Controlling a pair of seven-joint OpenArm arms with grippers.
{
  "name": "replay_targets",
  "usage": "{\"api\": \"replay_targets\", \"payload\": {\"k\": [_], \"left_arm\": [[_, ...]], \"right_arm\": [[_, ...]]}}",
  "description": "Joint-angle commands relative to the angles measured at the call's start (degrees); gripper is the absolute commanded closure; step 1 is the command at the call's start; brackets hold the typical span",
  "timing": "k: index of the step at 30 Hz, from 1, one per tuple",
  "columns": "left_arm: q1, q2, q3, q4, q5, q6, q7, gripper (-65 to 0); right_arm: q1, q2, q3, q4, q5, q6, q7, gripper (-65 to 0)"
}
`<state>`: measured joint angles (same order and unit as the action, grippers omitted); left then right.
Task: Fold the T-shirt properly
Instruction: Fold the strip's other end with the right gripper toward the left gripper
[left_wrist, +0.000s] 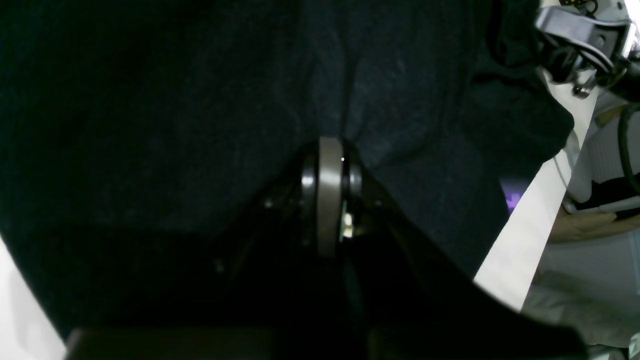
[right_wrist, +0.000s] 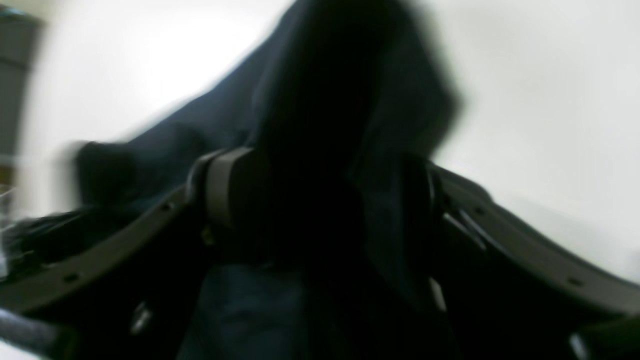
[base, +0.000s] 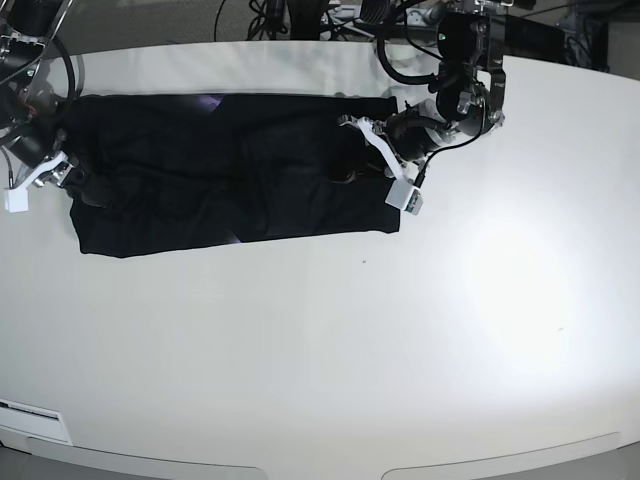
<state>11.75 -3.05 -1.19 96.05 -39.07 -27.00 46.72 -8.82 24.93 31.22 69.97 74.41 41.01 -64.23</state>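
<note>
The black T-shirt (base: 230, 170) lies as a long flat band across the far part of the white table (base: 350, 330). Small bits of purple print (base: 210, 100) show at its edges. My left gripper (base: 345, 172) is at the shirt's right end. In the left wrist view its fingers (left_wrist: 330, 147) are pressed together, with the cloth (left_wrist: 200, 125) creasing toward the tip. My right gripper (base: 80, 185) is at the shirt's left end. The right wrist view is blurred; there the jaws (right_wrist: 320, 195) stand apart with a bunch of black cloth (right_wrist: 320, 75) between them.
The table's far edge runs just behind the shirt, with cables and equipment (base: 300, 15) beyond it. The left wrist view shows the table edge (left_wrist: 530, 220) and, at top right, the other arm's hardware (left_wrist: 585, 35).
</note>
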Motion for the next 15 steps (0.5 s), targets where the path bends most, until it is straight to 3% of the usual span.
{"api": "replay_targets", "payload": {"k": [1,5,7,9,11,12,14,15], "left_arm": [[0.1,-0.3,-0.1,0.3,0.8,0.7,1.7,0.0],[-0.1,-0.3,-0.1,0.3,-0.3,0.5,1.7,0.0],[-0.3,-0.3,-0.1,0.4,-1.1,-1.3,1.7,0.0],[-0.5,-0.3,-0.1,0.7,-3.1,-4.6,1.7,0.0],[-0.6,-0.3,-0.1,1.6,-7.1,-7.9,2.9,0.0],[-0.7,-0.3,-0.1,2.3,-9.2,-9.4,3.7,0.0],[-1.4,-0.3,-0.1,3.6,-12.8,-12.2,5.6,-0.1],[-1.9,-0.5,-0.1,4.3,-14.5,-13.0,6.6,-4.6]], "right_arm": [[0.0,-0.3,-0.5,-1.0,-1.5,-1.0,-6.1,-42.0],[0.3,-2.5,-1.2,-1.5,1.6,-1.0,-8.5,-42.0],[0.7,-2.5,-1.9,-1.4,3.0,-1.0,-8.5,-40.9],[1.2,-2.3,-2.0,-0.3,3.2,-1.0,-8.5,-29.5],[1.4,-1.4,-2.0,1.9,3.1,-1.0,-8.6,-9.5],[1.4,-0.6,-2.0,3.4,2.8,-1.0,-8.7,-2.8],[1.4,1.0,-1.9,7.2,0.2,-1.0,-8.4,0.0],[1.4,1.9,-1.9,9.6,-1.9,-1.0,-7.9,0.0]]}}
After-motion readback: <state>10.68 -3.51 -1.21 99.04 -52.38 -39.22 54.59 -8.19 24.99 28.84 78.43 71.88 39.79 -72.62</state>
